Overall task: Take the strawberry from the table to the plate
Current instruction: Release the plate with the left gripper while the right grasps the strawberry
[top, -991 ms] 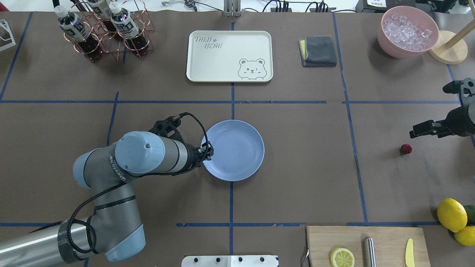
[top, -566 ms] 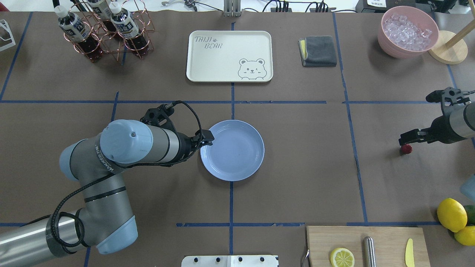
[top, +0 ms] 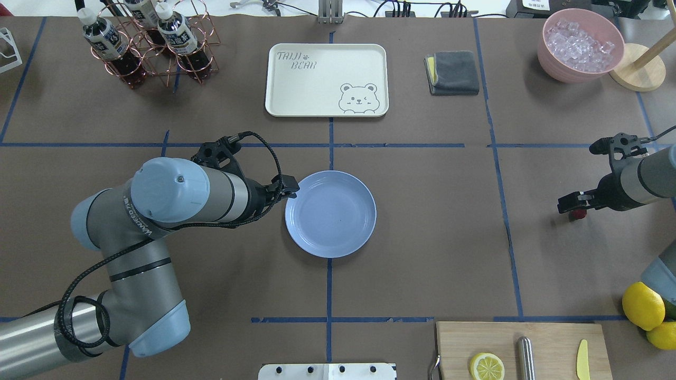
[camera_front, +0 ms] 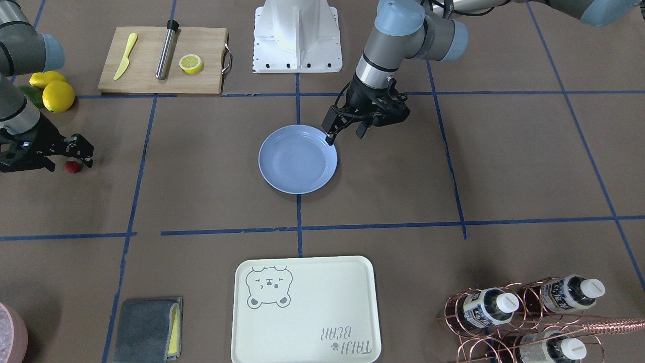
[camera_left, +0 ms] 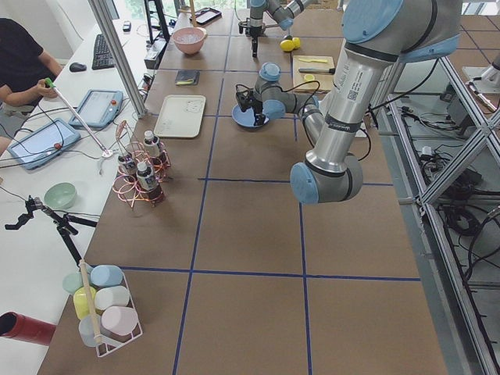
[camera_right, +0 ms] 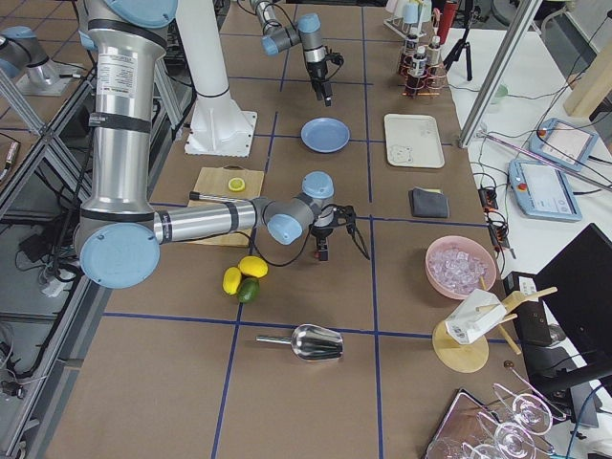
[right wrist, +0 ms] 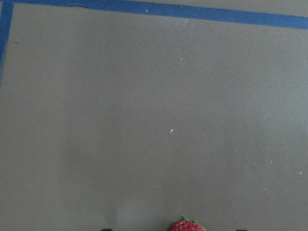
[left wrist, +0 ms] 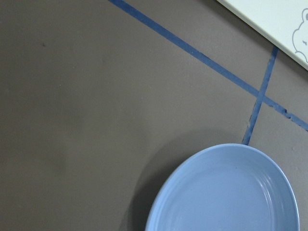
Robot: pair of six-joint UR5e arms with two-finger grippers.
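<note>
The strawberry [top: 580, 214] lies on the table [top: 422, 237] at the far right, small and dark red. It also shows at the left in the front view [camera_front: 73, 167] and at the bottom edge of the right wrist view [right wrist: 186, 225]. My right gripper [top: 575, 207] hangs open low over the strawberry, with a finger on either side. The pale blue plate [top: 330, 214] sits empty at the table's middle. My left gripper [camera_front: 345, 134] is open and holds nothing, just outside the plate's rim on the robot's left side.
A cream bear tray [top: 326, 79] and a grey cloth [top: 452, 72] lie beyond the plate. A copper bottle rack [top: 148, 42] stands far left, a pink bowl of ice [top: 581, 45] far right. Lemons [top: 642, 305] and a cutting board [top: 520, 351] sit near the right front.
My right gripper has come in leftward and down until it straddles the strawberry. My left arm has risen a little and opened its gripper. The plate has stayed put.
</note>
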